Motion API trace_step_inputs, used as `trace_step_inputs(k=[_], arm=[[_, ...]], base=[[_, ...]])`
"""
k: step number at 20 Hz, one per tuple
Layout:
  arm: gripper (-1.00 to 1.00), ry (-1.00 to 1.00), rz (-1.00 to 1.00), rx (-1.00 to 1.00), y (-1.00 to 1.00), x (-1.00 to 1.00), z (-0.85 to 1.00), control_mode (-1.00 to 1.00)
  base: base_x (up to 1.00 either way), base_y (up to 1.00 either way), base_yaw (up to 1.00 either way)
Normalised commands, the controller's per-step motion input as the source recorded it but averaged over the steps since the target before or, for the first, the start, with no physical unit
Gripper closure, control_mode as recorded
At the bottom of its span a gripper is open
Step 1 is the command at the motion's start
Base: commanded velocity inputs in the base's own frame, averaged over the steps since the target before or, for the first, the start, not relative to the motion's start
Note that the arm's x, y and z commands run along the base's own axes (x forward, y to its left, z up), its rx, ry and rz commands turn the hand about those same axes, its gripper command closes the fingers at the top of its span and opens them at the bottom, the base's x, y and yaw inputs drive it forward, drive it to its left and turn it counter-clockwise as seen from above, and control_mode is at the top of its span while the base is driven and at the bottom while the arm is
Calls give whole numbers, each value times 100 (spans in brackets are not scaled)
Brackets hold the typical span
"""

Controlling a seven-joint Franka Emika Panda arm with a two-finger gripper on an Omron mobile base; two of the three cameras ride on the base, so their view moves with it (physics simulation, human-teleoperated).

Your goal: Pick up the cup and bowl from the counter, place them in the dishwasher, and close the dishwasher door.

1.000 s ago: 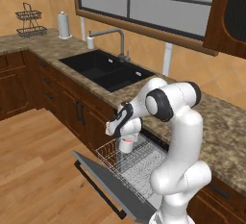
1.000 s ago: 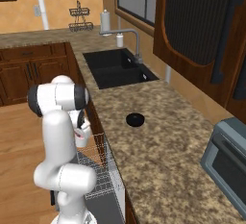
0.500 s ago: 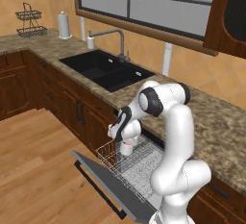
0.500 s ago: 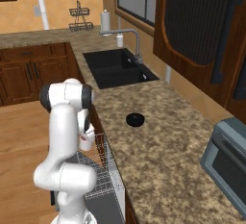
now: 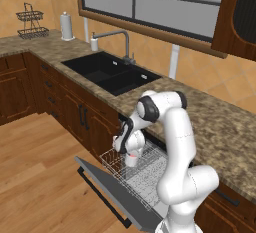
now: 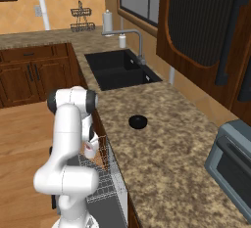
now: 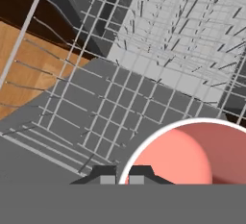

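My gripper (image 5: 125, 146) is shut on the rim of the white cup (image 5: 131, 158) and holds it low inside the dishwasher's white wire rack (image 5: 141, 177). In the hand view the cup (image 7: 192, 155) shows its pink-red inside at lower right, and its white rim passes between the fingertips (image 7: 103, 175). From the right base view the cup (image 6: 90, 149) hangs over the rack (image 6: 100, 178) beside the counter edge. The black bowl (image 6: 138, 121) rests on the granite counter (image 6: 162, 158), apart from the arm. The grey dishwasher door (image 5: 107, 189) lies folded down, open.
A black sink (image 5: 111, 72) with a faucet (image 5: 117, 39) lies left of the dishwasher. A grey toaster oven (image 6: 233, 161) stands at the counter's right end. Wooden cabinets (image 5: 75, 109) line the floor side. A paper roll (image 5: 66, 26) and a wire stand (image 5: 31, 24) sit at the far corner.
The arm has folded in and lowered, carrying the cup down into the wire rack. The bowl has stayed where it was.
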Motion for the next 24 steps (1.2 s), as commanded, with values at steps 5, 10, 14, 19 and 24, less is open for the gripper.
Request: trace_step_inputs(k=[5,10,14,19,24], arm=[[100,0,-1,-5,-5,10,-75,-100],[100,0,0,-1,0,13,-60,-100],[100,0,0,0,0,2,-62,-100],[100,0,0,0,0,0,-66,-100],[-100,3,2,0,1,-28,-47,-100]], base=[[0,0,0],[0,0,0],[0,0,0],[0,0,0],[0,0,0]])
